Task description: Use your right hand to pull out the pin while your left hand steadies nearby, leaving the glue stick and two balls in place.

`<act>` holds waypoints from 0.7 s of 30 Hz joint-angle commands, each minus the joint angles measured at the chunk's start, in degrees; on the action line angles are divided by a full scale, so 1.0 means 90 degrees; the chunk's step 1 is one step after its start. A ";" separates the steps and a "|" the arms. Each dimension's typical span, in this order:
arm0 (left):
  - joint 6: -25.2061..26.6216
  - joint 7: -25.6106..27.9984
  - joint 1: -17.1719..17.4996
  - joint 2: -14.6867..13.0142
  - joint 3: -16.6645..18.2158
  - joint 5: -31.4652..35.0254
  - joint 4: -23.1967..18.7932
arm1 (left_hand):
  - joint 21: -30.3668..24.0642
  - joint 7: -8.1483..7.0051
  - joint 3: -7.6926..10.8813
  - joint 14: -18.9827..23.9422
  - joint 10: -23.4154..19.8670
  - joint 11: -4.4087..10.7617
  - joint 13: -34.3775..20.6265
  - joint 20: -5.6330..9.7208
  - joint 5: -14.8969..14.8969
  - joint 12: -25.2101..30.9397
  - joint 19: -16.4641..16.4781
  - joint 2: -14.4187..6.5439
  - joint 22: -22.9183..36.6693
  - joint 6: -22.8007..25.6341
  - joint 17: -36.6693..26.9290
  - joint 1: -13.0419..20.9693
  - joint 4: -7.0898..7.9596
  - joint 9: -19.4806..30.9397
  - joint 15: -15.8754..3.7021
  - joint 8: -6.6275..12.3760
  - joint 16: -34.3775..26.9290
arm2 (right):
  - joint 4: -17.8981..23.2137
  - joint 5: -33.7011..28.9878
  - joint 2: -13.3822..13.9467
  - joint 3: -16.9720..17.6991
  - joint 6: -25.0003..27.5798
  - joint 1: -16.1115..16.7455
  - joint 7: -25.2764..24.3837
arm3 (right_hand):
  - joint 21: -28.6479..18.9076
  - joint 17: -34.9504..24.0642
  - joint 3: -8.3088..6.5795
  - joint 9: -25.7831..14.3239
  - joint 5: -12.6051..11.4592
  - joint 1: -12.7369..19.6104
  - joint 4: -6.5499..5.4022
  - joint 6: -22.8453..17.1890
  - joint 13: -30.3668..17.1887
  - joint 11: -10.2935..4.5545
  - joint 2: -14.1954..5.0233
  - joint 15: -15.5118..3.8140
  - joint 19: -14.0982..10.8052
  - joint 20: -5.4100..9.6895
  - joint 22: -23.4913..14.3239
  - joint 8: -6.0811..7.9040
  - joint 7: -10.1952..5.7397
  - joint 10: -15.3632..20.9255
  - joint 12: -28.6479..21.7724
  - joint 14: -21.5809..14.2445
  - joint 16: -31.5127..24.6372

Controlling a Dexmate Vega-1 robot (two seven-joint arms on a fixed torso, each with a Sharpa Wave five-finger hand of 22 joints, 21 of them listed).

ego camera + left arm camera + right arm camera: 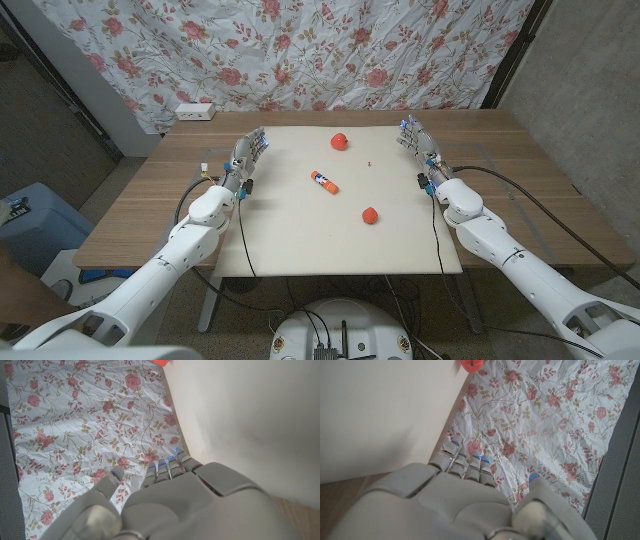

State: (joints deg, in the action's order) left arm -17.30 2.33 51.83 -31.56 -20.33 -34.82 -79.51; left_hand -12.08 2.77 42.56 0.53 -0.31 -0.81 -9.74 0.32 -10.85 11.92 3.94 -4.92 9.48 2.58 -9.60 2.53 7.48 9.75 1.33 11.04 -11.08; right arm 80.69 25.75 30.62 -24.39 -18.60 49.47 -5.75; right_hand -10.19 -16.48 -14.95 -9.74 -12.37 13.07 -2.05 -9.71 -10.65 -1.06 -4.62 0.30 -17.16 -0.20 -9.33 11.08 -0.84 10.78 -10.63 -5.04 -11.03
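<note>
Both hands at the mat's (300, 250) far corners.
I see the pin (369, 162) well apart from my right hand (424, 152); left hand (243, 158) likewise empty, fingers together, extended.

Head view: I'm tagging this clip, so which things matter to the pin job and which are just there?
Job:
pin
glue stick
far ball
near ball
right hand
left hand
white mat

Just there:
power strip
floral cloth
blue bin

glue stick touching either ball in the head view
No, the glue stick lies alone mid-mat, apart from the far ball and the near ball.
</note>
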 commanded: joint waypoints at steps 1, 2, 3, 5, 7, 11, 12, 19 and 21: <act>0.0093 0.0223 0.0154 -0.0032 -0.0003 0.0100 -0.0282 | -0.0024 0.0003 0.0071 0.0050 -0.0073 -0.0014 -0.0023 0.0013 -0.0006 0.0045 0.0054 -0.0615 0.0030 0.0076 0.0006 0.0074 -0.0033 0.0029 -0.0001 0.0032 0.0020 | 0.0465 -0.0709 0.0439 -0.0098 0.0372 0.0067 -0.0261 | -0.0006 0.0029 -0.0052 -0.0033 -0.0004 0.0121 0.0102 -0.0056 -0.0013 0.0015 0.0018 -0.0062 0.0035 0.0026 -0.0018 0.0021 -0.0044 0.0054 -0.0053 -0.0017 -0.0028; 0.0085 0.0238 0.0164 -0.0031 -0.0002 0.0110 -0.0298 | -0.0021 0.0003 0.0076 0.0053 -0.0078 -0.0015 -0.0023 0.0018 -0.0005 0.0043 0.0055 -0.0616 0.0030 0.0078 0.0007 0.0078 -0.0038 0.0030 -0.0003 0.0030 0.0023 | 0.0504 -0.0780 0.0491 -0.0116 0.0416 0.0060 -0.0260 | -0.0008 0.0032 -0.0055 -0.0033 -0.0003 0.0129 0.0109 -0.0056 -0.0013 0.0011 0.0019 -0.0061 0.0033 0.0026 -0.0018 0.0020 -0.0044 0.0054 -0.0053 -0.0020 -0.0029; 0.0078 0.0270 0.0181 -0.0030 0.0002 0.0126 -0.0327 | -0.0019 0.0005 0.0081 0.0056 -0.0086 -0.0020 -0.0023 0.0028 -0.0004 0.0043 0.0056 -0.0616 0.0030 0.0082 0.0007 0.0081 -0.0042 0.0030 -0.0005 0.0028 0.0025 | 0.0547 -0.0819 0.0528 -0.0124 0.0476 0.0059 -0.0266 | -0.0009 0.0040 -0.0063 -0.0033 0.0000 0.0151 0.0131 -0.0059 -0.0013 0.0001 0.0021 -0.0061 0.0035 0.0027 -0.0018 0.0019 -0.0047 0.0049 -0.0051 -0.0018 -0.0029; 0.0075 0.0292 0.0209 -0.0035 0.0010 0.0128 -0.0376 | -0.0015 0.0002 0.0091 0.0073 -0.0090 -0.0019 -0.0023 0.0026 -0.0003 0.0037 0.0061 -0.0616 0.0030 0.0098 0.0008 0.0088 -0.0053 0.0030 -0.0014 0.0028 0.0026 | 0.0626 -0.0937 0.0621 -0.0153 0.0575 0.0044 -0.0259 | -0.0012 0.0060 -0.0081 -0.0034 0.0007 0.0205 0.0184 -0.0057 -0.0012 0.0009 0.0029 -0.0077 0.0040 0.0030 -0.0017 0.0014 -0.0049 0.0044 -0.0047 -0.0013 -0.0027; 0.0073 0.0287 0.0226 -0.0049 0.0012 0.0134 -0.0410 | -0.0015 0.0003 0.0100 0.0091 -0.0107 -0.0011 -0.0023 0.0028 -0.0001 0.0036 0.0074 -0.0614 0.0030 0.0112 0.0009 0.0095 -0.0064 0.0030 -0.0010 0.0028 0.0027 | 0.0700 -0.1084 0.0702 -0.0179 0.0662 0.0027 -0.0293 | -0.0013 0.0070 -0.0090 -0.0035 0.0010 0.0231 0.0210 -0.0060 -0.0012 0.0009 0.0033 -0.0088 0.0041 0.0037 -0.0017 0.0014 -0.0053 0.0040 -0.0045 -0.0008 -0.0025; 0.0056 0.0341 0.0273 -0.0069 0.0025 0.0173 -0.0510 | -0.0008 0.0005 0.0116 0.0111 -0.0122 -0.0001 -0.0023 0.0029 0.0002 0.0029 0.0083 -0.0612 0.0030 0.0125 0.0010 0.0106 -0.0080 0.0031 -0.0019 0.0022 0.0031 | 0.0801 -0.1308 0.0842 -0.0213 0.0747 -0.0014 -0.0292 | -0.0014 0.0111 -0.0125 -0.0037 0.0027 0.0342 0.0322 -0.0041 -0.0013 -0.0008 0.0056 -0.0097 0.0060 0.0063 -0.0016 -0.0001 -0.0086 0.0006 -0.0032 0.0015 -0.0018; 0.0054 0.0354 0.0283 -0.0072 0.0027 0.0183 -0.0534 | -0.0007 0.0005 0.0120 0.0117 -0.0123 0.0000 -0.0023 0.0032 0.0003 0.0026 0.0086 -0.0611 0.0030 0.0127 0.0009 0.0109 -0.0084 0.0031 -0.0020 0.0020 0.0033 | 0.0836 -0.1375 0.0883 -0.0222 0.0786 -0.0026 -0.0297 | -0.0014 0.0124 -0.0135 -0.0038 0.0033 0.0376 0.0357 -0.0021 -0.0013 -0.0023 0.0063 -0.0096 0.0067 0.0070 -0.0016 -0.0010 -0.0101 -0.0017 -0.0023 0.0030 -0.0014; 0.0107 0.0369 0.0313 -0.0103 0.0023 0.0197 -0.0633 | 0.0002 0.0002 0.0137 0.0134 -0.0132 0.0006 -0.0024 0.0036 0.0007 0.0014 0.0092 -0.0607 0.0030 0.0142 0.0008 0.0116 -0.0096 0.0031 -0.0024 0.0014 0.0040 | 0.1065 -0.1819 0.1150 -0.0331 0.1129 -0.0166 -0.0233 | -0.0026 0.0200 -0.0174 -0.0043 0.0072 0.0601 0.0604 0.0043 -0.0014 -0.0005 0.0185 -0.0078 0.0067 0.0059 -0.0014 -0.0025 -0.0097 -0.0091 -0.0009 0.0050 -0.0016; 0.0099 0.0372 0.0305 -0.0090 0.0016 0.0208 -0.0628 | 0.0005 -0.0004 0.0143 0.0136 -0.0136 0.0004 -0.0024 0.0041 0.0009 0.0010 0.0095 -0.0606 0.0030 0.0144 0.0007 0.0117 -0.0098 0.0032 -0.0026 0.0010 0.0044 | 0.1123 -0.1942 0.1218 -0.0370 0.1233 -0.0217 -0.0198 | -0.0023 0.0218 -0.0183 -0.0045 0.0081 0.0656 0.0663 0.0017 -0.0015 -0.0011 0.0215 -0.0086 0.0079 0.0065 -0.0013 -0.0012 -0.0094 -0.0102 -0.0009 0.0066 -0.0013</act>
State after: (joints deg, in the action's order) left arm -16.64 5.05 54.07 -32.19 -20.19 -33.43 -83.84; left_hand -12.08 2.76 43.49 1.37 -0.81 -0.72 -9.74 0.72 -10.85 11.92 4.34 -5.06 9.47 3.19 -9.33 2.97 6.54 9.74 1.10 11.04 -10.80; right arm 87.60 14.38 37.93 -26.37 -11.95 49.09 -7.96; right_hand -10.19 -14.62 -16.38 -10.02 -11.97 17.75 3.19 -9.50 -10.66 -1.14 -2.95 -0.52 -16.55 0.41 -9.34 11.08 -1.67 10.21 -10.63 -4.81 -11.02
